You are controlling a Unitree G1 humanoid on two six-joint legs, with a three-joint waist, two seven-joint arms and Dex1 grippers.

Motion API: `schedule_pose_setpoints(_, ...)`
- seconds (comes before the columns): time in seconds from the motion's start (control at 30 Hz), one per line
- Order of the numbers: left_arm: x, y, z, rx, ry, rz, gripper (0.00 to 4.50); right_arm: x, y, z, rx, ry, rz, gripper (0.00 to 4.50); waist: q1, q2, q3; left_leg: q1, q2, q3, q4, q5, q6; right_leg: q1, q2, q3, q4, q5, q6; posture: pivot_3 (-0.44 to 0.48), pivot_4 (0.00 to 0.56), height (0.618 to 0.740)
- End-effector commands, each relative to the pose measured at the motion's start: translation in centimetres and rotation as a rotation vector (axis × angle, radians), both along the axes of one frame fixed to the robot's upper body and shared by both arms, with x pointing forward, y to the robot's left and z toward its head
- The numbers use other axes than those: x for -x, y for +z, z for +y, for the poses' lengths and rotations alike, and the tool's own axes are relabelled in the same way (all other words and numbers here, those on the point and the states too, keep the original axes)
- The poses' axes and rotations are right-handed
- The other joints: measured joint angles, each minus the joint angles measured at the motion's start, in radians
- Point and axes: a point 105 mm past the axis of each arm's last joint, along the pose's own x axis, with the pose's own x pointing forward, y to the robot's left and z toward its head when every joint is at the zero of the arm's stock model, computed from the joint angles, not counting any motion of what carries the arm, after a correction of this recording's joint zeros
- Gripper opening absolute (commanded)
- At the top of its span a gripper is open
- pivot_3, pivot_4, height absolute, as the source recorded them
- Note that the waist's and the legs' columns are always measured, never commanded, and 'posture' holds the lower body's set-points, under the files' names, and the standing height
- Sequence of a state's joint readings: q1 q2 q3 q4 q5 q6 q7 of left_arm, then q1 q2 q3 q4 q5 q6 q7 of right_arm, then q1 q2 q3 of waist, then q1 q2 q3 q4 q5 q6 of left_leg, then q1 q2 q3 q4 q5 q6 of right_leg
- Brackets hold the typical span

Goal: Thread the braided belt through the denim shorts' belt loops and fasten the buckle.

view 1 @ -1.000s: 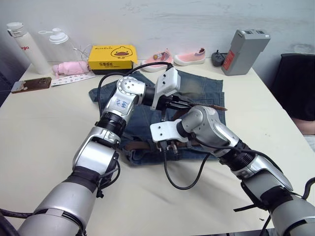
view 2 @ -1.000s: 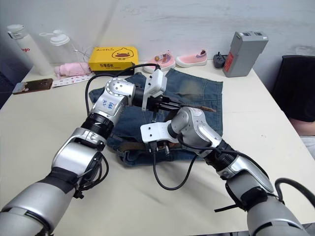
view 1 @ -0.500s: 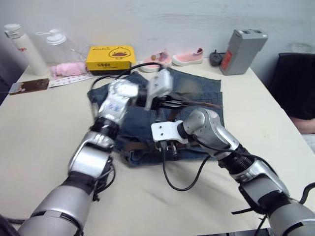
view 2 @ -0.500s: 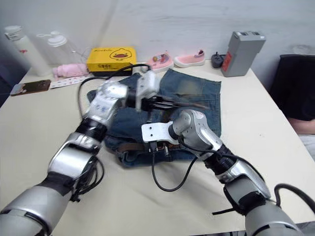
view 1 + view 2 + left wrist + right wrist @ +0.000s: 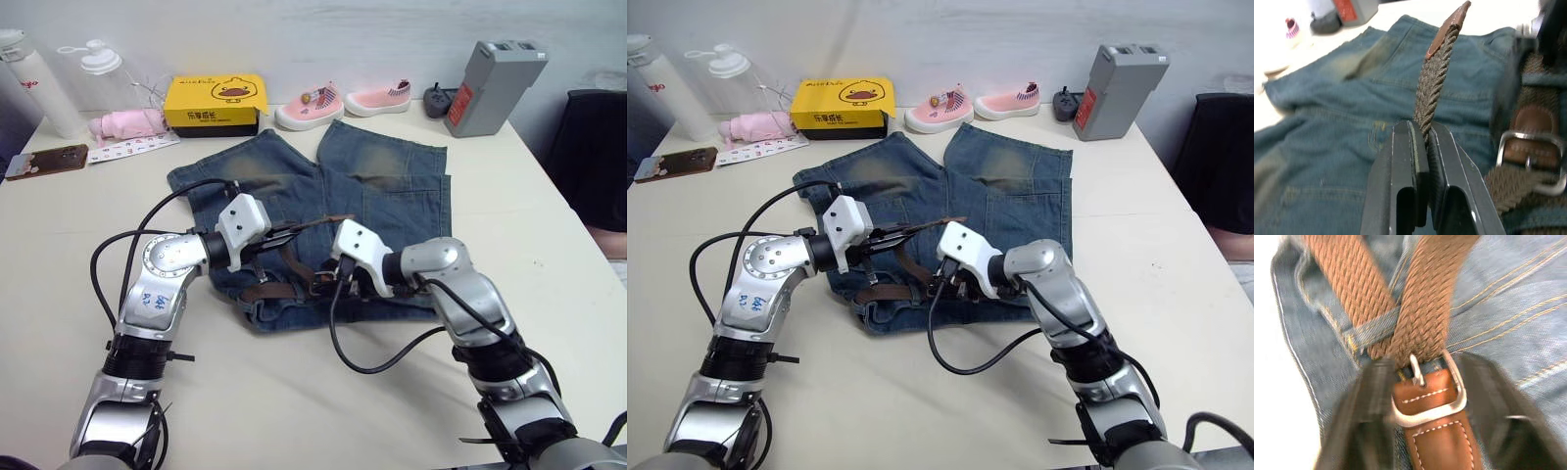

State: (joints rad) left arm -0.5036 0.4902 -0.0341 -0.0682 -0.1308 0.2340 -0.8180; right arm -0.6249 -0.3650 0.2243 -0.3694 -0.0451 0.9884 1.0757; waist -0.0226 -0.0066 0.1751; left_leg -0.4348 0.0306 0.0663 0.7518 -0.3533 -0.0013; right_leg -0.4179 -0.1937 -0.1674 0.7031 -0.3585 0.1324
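The table (image 5: 59, 284) is a wide, pale cream surface under a plain light wall, bare on the near side of both pincers. The denim shorts (image 5: 392, 186) lie flat on it, waistband toward the robot, legs spreading away beyond the pincers; the denim is faded yellowish on each leg. Beyond the shorts, along the table's far edge, stand a yellow box (image 5: 216, 101) with a duck print, a pair of small pink shoes (image 5: 343, 101), a grey upright device (image 5: 492, 86) with a red label, two white bottles (image 5: 34, 83) and a pink bundle (image 5: 125, 126); a dark phone (image 5: 44, 162) lies at the far left corner. A dark chair back (image 5: 593, 162) stands off the table's right side. The left pincer (image 5: 1422, 147) is closed on the braided belt (image 5: 1437, 83), clamping the strap between its two black fingers a little short of the leather tip, which rises free above them and clear of the denim. The right pincer (image 5: 1422, 396) sits over the waistband, just beside the left one, its fingers spread either side of the buckle (image 5: 1427, 399); whether they touch it cannot be told. The buckle lies on the waistband with the woven strap passing through its frame and under a belt loop (image 5: 1376, 330) just ahead of the fingers.
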Motion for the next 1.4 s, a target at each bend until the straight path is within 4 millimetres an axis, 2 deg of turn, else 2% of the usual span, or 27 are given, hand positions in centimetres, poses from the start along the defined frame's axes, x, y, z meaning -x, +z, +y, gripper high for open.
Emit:
schedule_pose_setpoints(0.03,0.5,1.3,0.4,0.009,0.019,-0.046,0.0,1.5,2.2,-0.6,-0.063,-0.02,-0.061,4.27,0.001,0.0,0.0,-0.003,0.0,-0.001,0.0,0.0,0.0,-0.001,0.0,-0.001,-0.001,0.0,0.0,0.0,0.15,0.658)
schedule_pose_setpoints(0.07,0.6,1.3,0.4,0.012,0.022,-0.041,0.0,1.9,2.0,-1.1,-0.037,-0.033,-0.088,4.4,0.001,0.0,0.0,-0.004,0.0,-0.001,0.0,0.0,0.0,-0.001,0.0,-0.002,-0.002,0.0,0.0,0.0,0.15,0.658)
schedule_pose_setpoints(0.17,0.8,1.4,0.3,0.031,0.021,-0.029,0.0,2.9,0.7,-2.0,0.044,-0.056,-0.142,4.4,0.002,0.0,0.0,-0.005,-0.001,-0.002,-0.001,0.0,0.001,-0.001,0.0,-0.004,-0.005,0.001,0.001,0.0,0.15,0.658)
schedule_pose_setpoints(0.33,0.7,2.3,0.1,0.06,0.014,-0.024,0.0,3.4,-1.2,-2.0,0.104,-0.105,-0.228,4.4,0.009,-0.002,0.002,-0.005,-0.001,-0.001,-0.001,0.0,0.001,-0.001,0.0,-0.004,-0.006,0.001,0.002,0.0,0.15,0.658)
schedule_pose_setpoints(0.53,0.6,2.6,0.3,0.064,0.014,-0.018,0.0,2.4,-1.6,-1.8,0.13,-0.222,-0.363,4.4,0.02,-0.002,0.002,-0.004,-0.001,-0.001,0.0,0.001,0.001,-0.001,0.0,-0.004,-0.005,0.001,0.002,0.0,0.15,0.658)
schedule_pose_setpoints(0.8,0.6,2.7,0.4,0.064,0.013,-0.01,0.0,2.3,-2.6,-2.2,0.168,-0.276,-0.385,4.4,0.021,-0.002,0.002,-0.005,-0.001,-0.001,0.0,0.001,0.002,-0.001,0.0,-0.004,-0.005,0.001,0.002,0.0,0.15,0.658)
schedule_pose_setpoints(0.9,0.6,2.4,0.5,0.053,0.015,-0.005,0.0,1.9,-2.5,-2.5,0.154,-0.322,-0.378,3.57,0.021,-0.002,0.002,-0.005,-0.001,-0.001,0.0,0.002,0.002,-0.001,0.0,-0.004,-0.005,0.002,0.002,0.0,0.15,0.658)
schedule_pose_setpoints(0.97,0.6,2.0,0.6,0.027,0.018,-0.004,0.0,2.0,-2.7,-2.5,0.157,-0.324,-0.367,2.57,0.021,-0.002,0.002,-0.005,-0.001,-0.001,0.0,0.002,0.002,-0.001,0.0,-0.004,-0.005,0.001,0.002,0.0,0.15,0.658)
schedule_pose_setpoints(1.0,0.5,1.9,0.6,0.017,0.02,-0.004,0.0,2.0,-2.7,-2.4,0.157,-0.323,-0.363,2.25,0.021,-0.002,0.002,-0.005,-0.001,-0.001,0.0,0.002,0.002,-0.001,0.0,-0.004,-0.005,0.001,0.002,0.0,0.15,0.658)
schedule_pose_setpoints(1.03,0.5,1.6,0.6,-0.016,0.02,-0.011,0.0,2.0,-2.7,-2.4,0.157,-0.325,-0.363,1.64,0.021,-0.002,0.002,-0.005,-0.001,-0.001,0.0,0.002,0.002,-0.001,0.0,-0.004,-0.005,0.002,0.002,0.0,0.15,0.658)
schedule_pose_setpoints(1.17,0.2,-0.1,1.0,-0.177,0.022,-0.038,0.0,1.6,-2.0,-2.4,0.145,-0.345,-0.39,0.15,0.02,-0.002,0.002,-0.005,-0.001,-0.001,0.0,0.002,0.002,-0.001,0.0,-0.004,-0.005,0.001,0.002,0.0,0.15,0.658)
schedule_pose_setpoints(1.27,0.0,-1.2,1.1,-0.305,0.003,-0.064,0.0,1.3,-1.4,-2.2,0.147,-0.341,-0.435,0.16,0.021,-0.002,0.002,-0.005,-0.001,0.0,0.0,0.002,0.002,-0.001,0.0,-0.004,-0.005,0.001,0.002,0.0,0.15,0.658)
schedule_pose_setpoints(1.4,-0.1,-1.3,0.9,-0.334,-0.019,-0.076,0.0,1.2,-0.9,-1.9,0.142,-0.338,-0.467,0.16,0.021,-0.002,0.002,-0.005,-0.001,0.0,0.0,0.002,0.002,-0.001,0.0,-0.004,-0.004,0.001,0.002,0.0,0.15,0.658)
